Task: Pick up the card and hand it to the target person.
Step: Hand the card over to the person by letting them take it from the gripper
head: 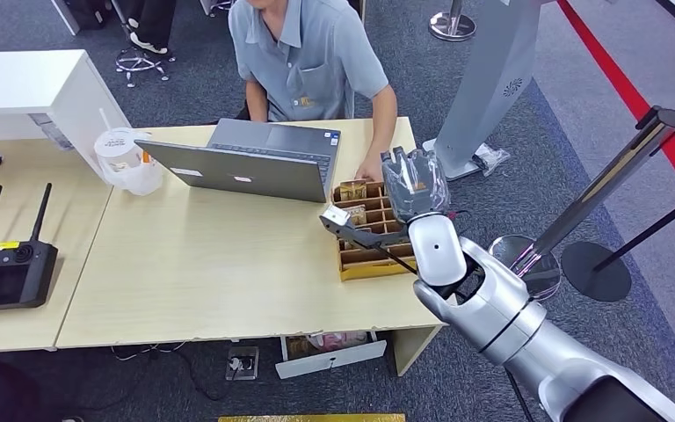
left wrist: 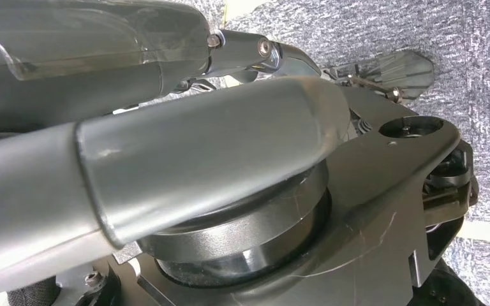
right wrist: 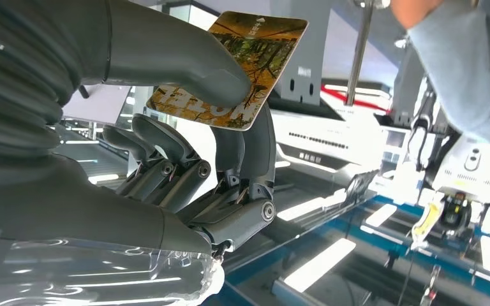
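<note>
Right hand (right wrist: 185,146) pinches card (right wrist: 242,64), apparently above tray (head: 365,264).

Even, bright overhead light is filling the head view, leaving soft shadows under the desk (head: 228,264). Glare is streaking the left wrist view's blurred foreground, and bright patches are washing out the right wrist view's background.

My right hand (head: 378,230) hangs over the divided cardboard box (head: 371,237) at centre-right of the head view, pinching the card (right wrist: 233,67). Just beyond it, the person's hand (head: 369,169) is at the back edge of the box. The open laptop (head: 250,163) blocks the way up and left; a plastic cup (head: 123,158) stands further left. The wide bare tabletop (head: 211,272) in the lower centre gives open passage.
</note>
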You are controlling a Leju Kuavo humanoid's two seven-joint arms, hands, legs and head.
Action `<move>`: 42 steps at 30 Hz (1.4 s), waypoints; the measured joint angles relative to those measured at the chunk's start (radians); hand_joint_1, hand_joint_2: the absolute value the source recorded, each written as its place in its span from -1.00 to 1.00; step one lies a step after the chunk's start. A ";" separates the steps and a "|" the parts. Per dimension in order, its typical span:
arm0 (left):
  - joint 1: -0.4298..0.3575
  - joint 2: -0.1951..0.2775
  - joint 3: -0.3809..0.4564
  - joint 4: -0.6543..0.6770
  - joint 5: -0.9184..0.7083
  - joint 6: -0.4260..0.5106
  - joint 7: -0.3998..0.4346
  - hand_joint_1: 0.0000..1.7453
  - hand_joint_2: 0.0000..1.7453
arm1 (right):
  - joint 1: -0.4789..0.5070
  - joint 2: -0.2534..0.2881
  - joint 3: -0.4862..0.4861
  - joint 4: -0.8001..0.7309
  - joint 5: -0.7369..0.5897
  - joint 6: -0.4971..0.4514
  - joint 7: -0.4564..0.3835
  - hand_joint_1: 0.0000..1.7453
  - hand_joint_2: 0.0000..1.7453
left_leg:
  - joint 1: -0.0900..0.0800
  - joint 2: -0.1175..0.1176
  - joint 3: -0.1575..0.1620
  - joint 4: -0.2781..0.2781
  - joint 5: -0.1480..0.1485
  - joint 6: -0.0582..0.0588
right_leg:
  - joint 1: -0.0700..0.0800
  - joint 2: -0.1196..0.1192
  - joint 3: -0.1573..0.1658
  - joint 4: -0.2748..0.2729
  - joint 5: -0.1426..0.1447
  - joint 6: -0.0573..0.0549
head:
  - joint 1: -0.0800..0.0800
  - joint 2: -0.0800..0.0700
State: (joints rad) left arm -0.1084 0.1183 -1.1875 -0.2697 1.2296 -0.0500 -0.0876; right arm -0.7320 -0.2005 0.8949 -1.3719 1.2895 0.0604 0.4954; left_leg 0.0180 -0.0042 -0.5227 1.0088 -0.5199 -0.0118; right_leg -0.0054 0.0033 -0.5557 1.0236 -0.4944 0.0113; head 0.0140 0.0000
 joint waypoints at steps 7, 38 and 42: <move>0.000 0.000 0.000 0.000 -0.006 0.000 0.003 -1.00 -1.00 | 0.001 -0.025 -0.022 -0.042 0.002 -0.055 0.004 1.00 1.00 | 0.000 0.000 0.000 0.000 0.000 0.000 | 0.000 0.000 0.000 0.000 0.000 0.001 | 0.000 0.000; -0.002 -0.001 0.000 0.000 -0.015 -0.001 0.012 -1.00 -1.00 | 0.002 -0.034 -0.046 0.000 -0.014 -0.098 -0.029 1.00 1.00 | 0.000 0.000 -0.001 0.000 0.000 0.000 | 0.000 0.000 0.000 0.000 0.001 0.001 | 0.000 0.000; -0.002 -0.001 0.000 0.000 -0.015 -0.002 0.012 -1.00 -1.00 | 0.002 -0.034 -0.045 0.006 -0.015 -0.098 -0.033 -0.61 1.00 | 0.000 0.000 -0.001 0.000 0.000 0.000 | 0.000 0.000 0.000 0.000 0.001 0.001 | 0.000 0.000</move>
State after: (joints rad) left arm -0.1100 0.1175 -1.1875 -0.2697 1.2142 -0.0518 -0.0752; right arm -0.7298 -0.2341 0.8495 -1.3657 1.2747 -0.0375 0.4625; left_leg 0.0179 -0.0044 -0.5237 1.0091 -0.5200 -0.0118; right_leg -0.0055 0.0031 -0.5556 1.0236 -0.4937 0.0123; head 0.0139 0.0000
